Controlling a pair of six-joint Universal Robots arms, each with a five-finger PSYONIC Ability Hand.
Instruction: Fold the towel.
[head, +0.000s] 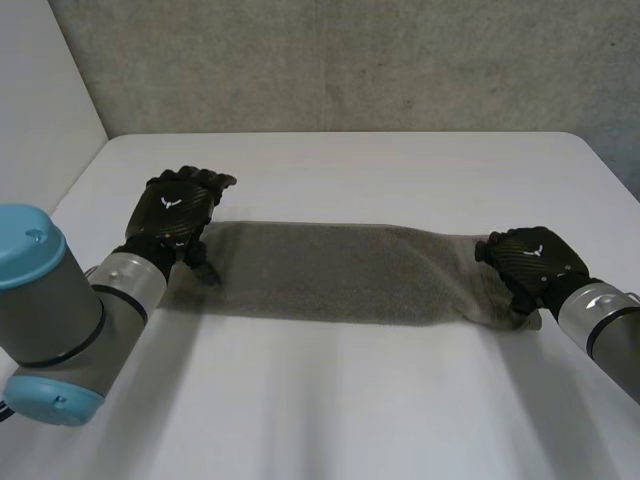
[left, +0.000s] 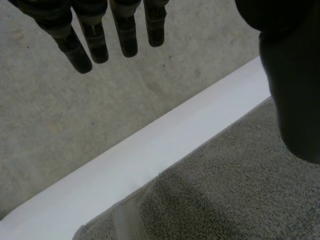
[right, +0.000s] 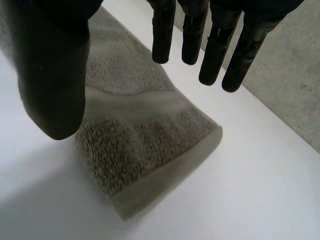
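A grey towel (head: 340, 272) lies flat on the white table (head: 350, 400) as one long strip running left to right. My left hand (head: 178, 212) hovers over the strip's left end, and in the left wrist view its fingers (left: 95, 35) are straight and apart from the thumb, above the towel (left: 230, 190), holding nothing. My right hand (head: 530, 262) is over the right end. Its fingers (right: 215, 45) in the right wrist view are straight and spread from the thumb (right: 50, 75), just above the folded end of the towel (right: 145, 140), which has a flat woven border.
A grey concrete wall (head: 350, 60) rises behind the table's far edge, and a white panel (head: 40, 100) closes the left side. Bare tabletop stretches in front of and behind the towel.
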